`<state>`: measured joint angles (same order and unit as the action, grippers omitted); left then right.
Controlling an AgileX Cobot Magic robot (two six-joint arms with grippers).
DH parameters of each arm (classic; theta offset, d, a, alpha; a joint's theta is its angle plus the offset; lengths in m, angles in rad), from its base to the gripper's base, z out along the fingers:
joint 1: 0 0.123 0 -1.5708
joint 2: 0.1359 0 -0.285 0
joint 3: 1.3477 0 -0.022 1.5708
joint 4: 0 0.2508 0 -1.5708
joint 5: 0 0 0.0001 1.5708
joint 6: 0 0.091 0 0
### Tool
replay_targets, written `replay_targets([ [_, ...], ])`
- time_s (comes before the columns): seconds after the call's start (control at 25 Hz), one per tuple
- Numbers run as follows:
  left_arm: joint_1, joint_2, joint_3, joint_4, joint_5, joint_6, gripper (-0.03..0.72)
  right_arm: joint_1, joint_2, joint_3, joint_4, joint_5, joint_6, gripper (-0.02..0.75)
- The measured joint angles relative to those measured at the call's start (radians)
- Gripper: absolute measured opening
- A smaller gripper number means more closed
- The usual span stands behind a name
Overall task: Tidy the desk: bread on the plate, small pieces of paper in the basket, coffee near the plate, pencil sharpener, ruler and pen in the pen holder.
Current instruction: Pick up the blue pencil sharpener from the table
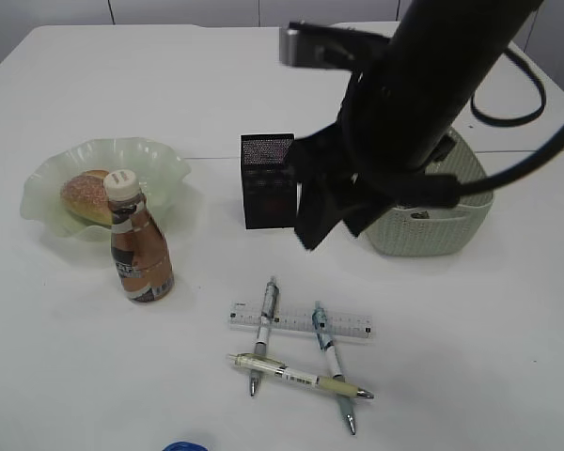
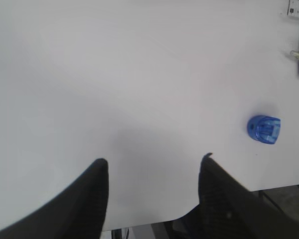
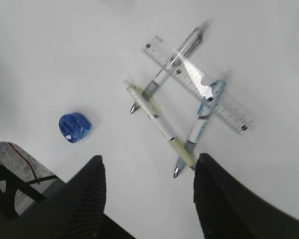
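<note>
The bread (image 1: 86,197) lies on the green glass plate (image 1: 47,188), and the coffee bottle (image 1: 139,249) stands right in front of it. Three pens (image 1: 263,334) lie crossed over the clear ruler (image 1: 301,321) at the front centre, also seen as pens (image 3: 162,124) and ruler (image 3: 199,84). The blue pencil sharpener (image 1: 184,445) sits at the front table edge. My right gripper (image 1: 334,235) hangs open and empty above the pens (image 3: 148,158). My left gripper (image 2: 154,160) is open over bare table, left of the sharpener (image 2: 263,129). No small pieces of paper are in view.
The black mesh pen holder (image 1: 267,180) stands at the centre, with the pale woven basket (image 1: 432,225) to its right, partly hidden by my right arm. The table's front edge runs just below the left fingers (image 2: 102,169).
</note>
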<state>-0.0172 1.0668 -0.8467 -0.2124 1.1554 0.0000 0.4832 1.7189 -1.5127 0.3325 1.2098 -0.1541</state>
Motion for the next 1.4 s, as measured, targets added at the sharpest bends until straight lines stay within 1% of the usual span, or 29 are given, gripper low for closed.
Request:
replay_targets([
  [0.16, 0.000, 0.000, 0.000, -0.004, -0.002, 0.000, 0.424, 0.109, -0.007, 0.081, -0.028, -0.049, 0.040, 0.416],
  [0.4, 0.000, 0.000, 0.000, -0.006, -0.007, 0.000, 0.424, 0.279, 0.038, 0.097, -0.090, -0.109, 0.047, 0.416],
  [0.52, 0.000, 0.000, 0.000, -0.004, -0.009, 0.000, 0.424, 0.335, 0.094, 0.097, -0.100, -0.139, 0.003, 0.416],
  [0.64, 0.000, 0.000, 0.000, -0.003, -0.030, 0.000, 0.424, 0.375, 0.156, 0.097, -0.103, -0.182, -0.095, 0.416],
  [0.8, 0.000, 0.000, 0.000, -0.003, -0.055, 0.000, 0.424, 0.411, 0.224, 0.097, -0.103, -0.216, -0.216, 0.416],
  [1.04, 0.000, 0.000, 0.000, -0.003, -0.060, 0.000, 0.424, 0.417, 0.283, 0.097, -0.078, -0.229, -0.360, 0.416],
  [1.4, 0.000, 0.000, 0.000, -0.001, -0.066, 0.000, 0.424, 0.450, 0.320, 0.097, -0.049, -0.298, -0.434, 0.415],
])
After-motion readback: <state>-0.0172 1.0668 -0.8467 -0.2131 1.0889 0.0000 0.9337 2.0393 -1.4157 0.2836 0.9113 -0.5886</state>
